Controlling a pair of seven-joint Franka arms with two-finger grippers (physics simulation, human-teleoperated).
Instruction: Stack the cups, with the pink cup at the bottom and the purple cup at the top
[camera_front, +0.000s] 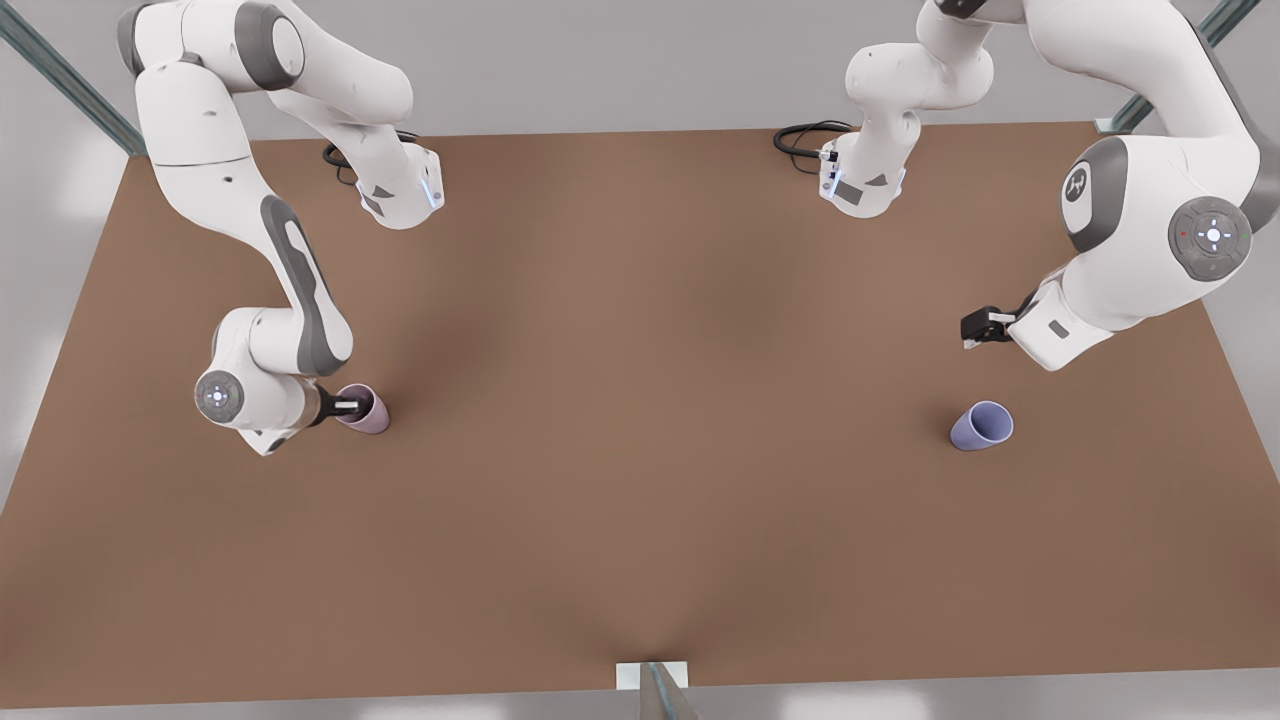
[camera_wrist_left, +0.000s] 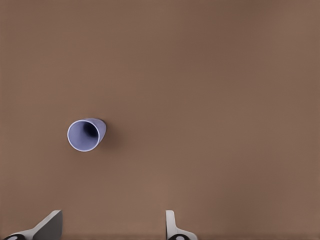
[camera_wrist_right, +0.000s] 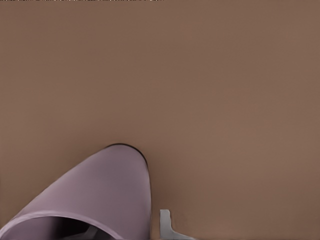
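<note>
While both cups stand apart on the brown table, neither is stacked on the other.

At the front view's left, the right gripper sits at the pink cup. The cup stands upright near the table's left edge, mouth up, with one dark finger lying across its rim. The front view does not resolve how the fingers sit relative to the cup wall. The right wrist view supplies this detail: the pink cup is seen close up, its tapered wall running down to its base on the table, with one finger just outside the wall and a darker part visible inside the mouth. The gripper straddles the cup wall; whether it is clamped tight on that wall cannot be determined.

At the front view's right, the purple cup stands upright on the table, well apart from the pink cup. The left gripper hangs above the table, nearer the far edge than the cup, and is not touching it. The front view shows the gripper as a dark block only. The left wrist view shows the two fingertips spread wide with bare table between them, holding nothing. The same view looks down into the purple cup, which lies off to one side of the fingers, clear of them.
</note>
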